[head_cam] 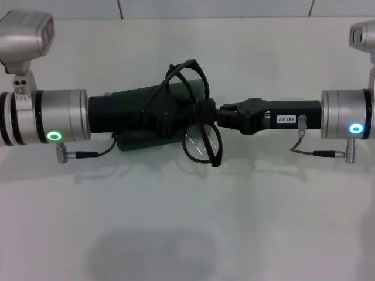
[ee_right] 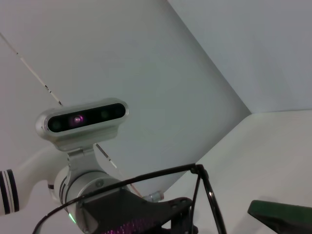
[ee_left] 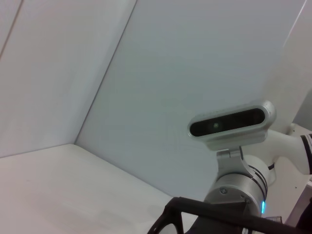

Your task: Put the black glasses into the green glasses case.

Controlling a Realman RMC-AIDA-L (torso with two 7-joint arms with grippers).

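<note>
- The black glasses (head_cam: 199, 126) hang in the air at the middle of the head view, above the white bench (head_cam: 187, 222), held between the two hands that reach in from either side.
- One lens ring (head_cam: 203, 147) drops below the arms' line; the other rim and a temple arm (head_cam: 186, 73) loop up above it.
- The green glasses case (head_cam: 153, 120) is just behind and to the left of the glasses, partly hidden by the left hand (head_cam: 176, 120); whether it is open cannot be told.
- The right hand (head_cam: 214, 117) comes in level from the right and pinches the frame at its middle.
- The left hand comes in level from the left, its tip meeting the glasses over the case; its fingers are closed on the frame.
- In the right wrist view, thin black temple wire (ee_right: 204, 195) crosses before the other arm's camera (ee_right: 82, 119), with a green case corner (ee_right: 282, 217) nearby.
</note>
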